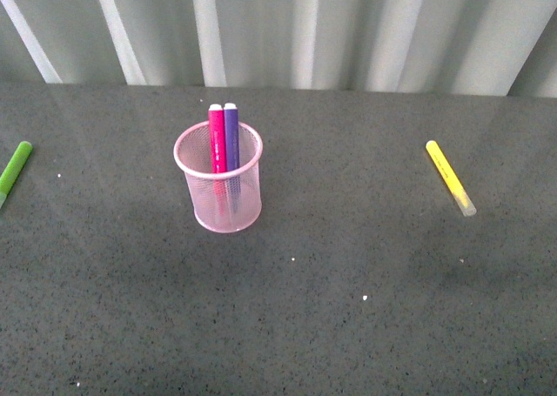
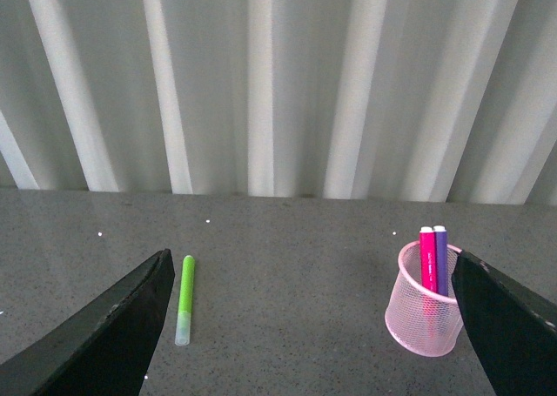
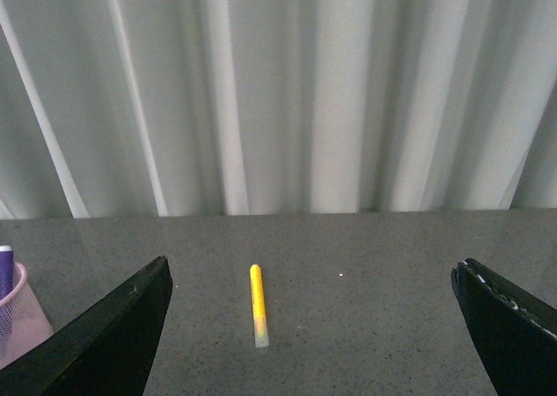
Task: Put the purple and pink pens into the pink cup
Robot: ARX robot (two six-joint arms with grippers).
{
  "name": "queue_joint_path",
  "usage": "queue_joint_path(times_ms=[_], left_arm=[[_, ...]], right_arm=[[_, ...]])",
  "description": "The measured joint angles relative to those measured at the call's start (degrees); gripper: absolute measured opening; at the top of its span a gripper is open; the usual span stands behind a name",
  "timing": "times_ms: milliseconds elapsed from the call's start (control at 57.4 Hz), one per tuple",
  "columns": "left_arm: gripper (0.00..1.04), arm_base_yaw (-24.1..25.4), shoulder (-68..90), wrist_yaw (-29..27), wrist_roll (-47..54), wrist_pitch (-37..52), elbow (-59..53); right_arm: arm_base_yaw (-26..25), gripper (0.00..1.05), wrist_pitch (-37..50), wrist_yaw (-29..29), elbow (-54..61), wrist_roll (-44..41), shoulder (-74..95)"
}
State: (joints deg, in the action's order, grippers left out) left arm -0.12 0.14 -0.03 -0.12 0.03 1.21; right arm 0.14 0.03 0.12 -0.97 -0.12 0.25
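- the pink pen [image 1: 217, 138] and purple pen [image 1: 231, 137] stand side by side, touching, inside the pink cup [image 1: 218, 190]; the task looks done.
- left pincer [image 2: 309, 326] is spread wide and empty; the cup sits ahead near one finger, a green marker [image 2: 184, 299] near the other.
- right pincer [image 3: 309, 326] is also wide and empty, a yellow marker [image 3: 258, 316] ahead between its fingers.

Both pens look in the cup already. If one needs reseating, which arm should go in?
Left, probably. The pale-pink wire-mesh cup, holding the magenta pen and dark purple pen, sits left of centre and mostly within the open left gripper's view.
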Motion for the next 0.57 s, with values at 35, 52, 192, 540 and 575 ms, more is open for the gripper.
queue_joint_path(times_ms=[35,52,192,540,575], left_arm=[[0.98,0.0,0.0,0.0,0.0,0.0,0.0],[0.98,0.0,0.0,0.0,0.0,0.0,0.0],[0.98,0.0,0.0,0.0,0.0,0.0,0.0],[0.98,0.0,0.0,0.0,0.0,0.0,0.0],[0.98,0.0,0.0,0.0,0.0,0.0,0.0]], right_arm=[[0.0,0.98,0.0,0.0,0.0,0.0,0.0],[0.0,0.98,0.0,0.0,0.0,0.0,0.0],[0.0,0.98,0.0,0.0,0.0,0.0,0.0],[0.0,0.98,0.0,0.0,0.0,0.0,0.0],[0.0,0.98,0.0,0.0,0.0,0.0,0.0]])
